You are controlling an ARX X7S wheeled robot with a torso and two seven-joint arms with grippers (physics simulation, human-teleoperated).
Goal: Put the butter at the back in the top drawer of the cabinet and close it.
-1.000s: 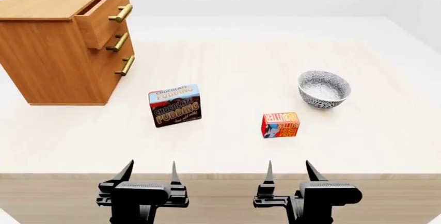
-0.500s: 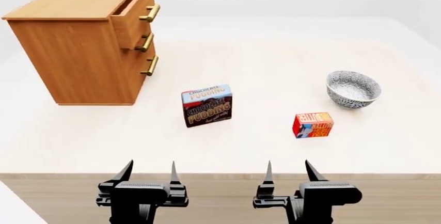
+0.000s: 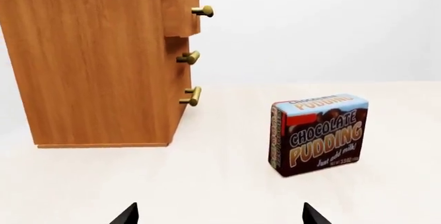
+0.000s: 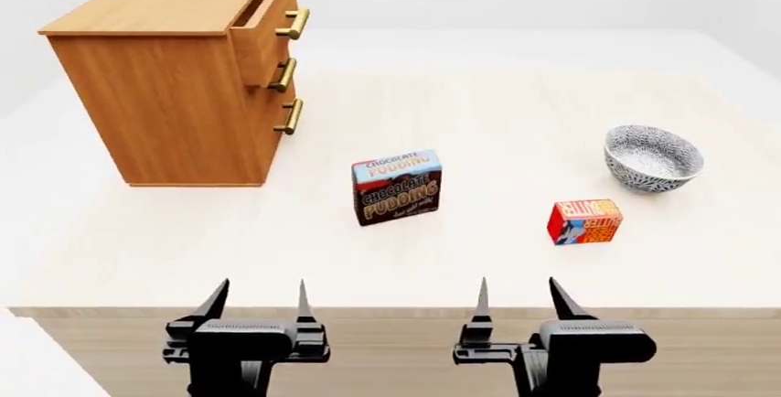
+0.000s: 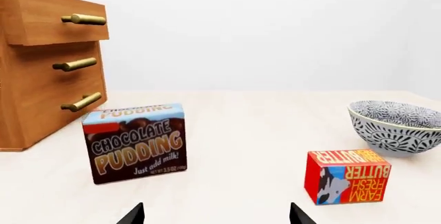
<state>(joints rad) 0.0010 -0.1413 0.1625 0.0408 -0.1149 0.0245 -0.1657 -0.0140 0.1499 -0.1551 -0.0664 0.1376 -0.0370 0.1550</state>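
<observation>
The butter (image 4: 586, 221) (image 5: 346, 176), a small red-orange box, stands on the table at the right, ahead of my right gripper. The cabinet (image 4: 171, 77) (image 3: 90, 64) stands at the back left. Its top drawer (image 4: 266, 29) (image 5: 55, 22) is pulled out part way, brass handle toward the table's middle. My left gripper (image 4: 256, 298) (image 3: 219, 214) hangs open at the table's near edge, empty. My right gripper (image 4: 518, 296) (image 5: 217, 213) is also open and empty beside it, the butter a good way in front and slightly right.
A chocolate pudding box (image 4: 398, 187) (image 3: 318, 133) (image 5: 134, 142) stands upright mid-table between cabinet and butter. A patterned bowl (image 4: 653, 157) (image 5: 396, 126) sits behind the butter at the right. The table's front edge (image 4: 390, 309) runs just under both grippers.
The head view has swung left, so the cabinet, pudding box, butter and bowl have all slid to the right in the picture. Both grippers keep their open pose.
</observation>
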